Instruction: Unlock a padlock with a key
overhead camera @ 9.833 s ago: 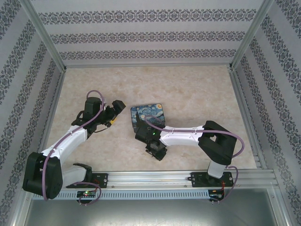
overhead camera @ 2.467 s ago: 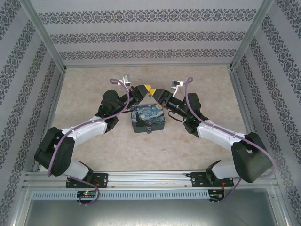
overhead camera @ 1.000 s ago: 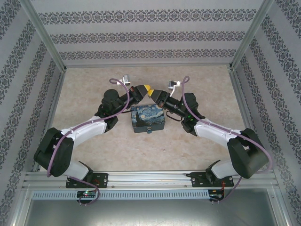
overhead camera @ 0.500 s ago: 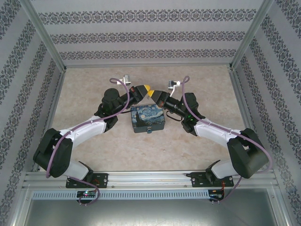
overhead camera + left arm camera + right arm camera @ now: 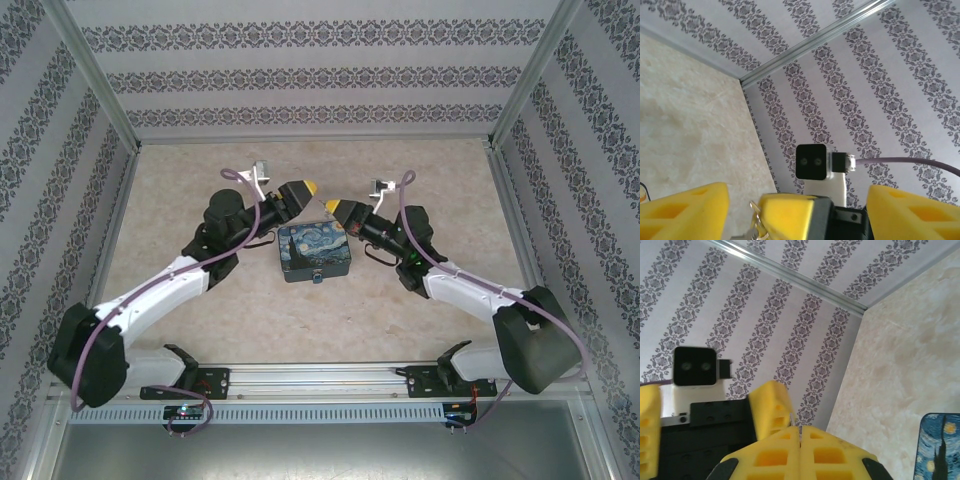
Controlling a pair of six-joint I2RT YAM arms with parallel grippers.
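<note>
Key [image 5: 755, 223] pinched in right gripper [image 5: 800, 436]

Worktop [image 5: 430, 170]: beige, marbled, enclosed by striped damask wallpaper [image 5: 300, 75].
Box [image 5: 315, 255]: rectangular, Starry Night print lid, at centre. A small dark fitting [image 5: 318, 276] sits at its 6 o'clock edge, too small to identify.
Left gripper [image 5: 303, 192]: yellow-tipped, at the box's 11 o'clock.
Right gripper [image 5: 333, 209]: yellow-tipped, at the box's 1 o'clock, near the left gripper but apart from it.
</note>
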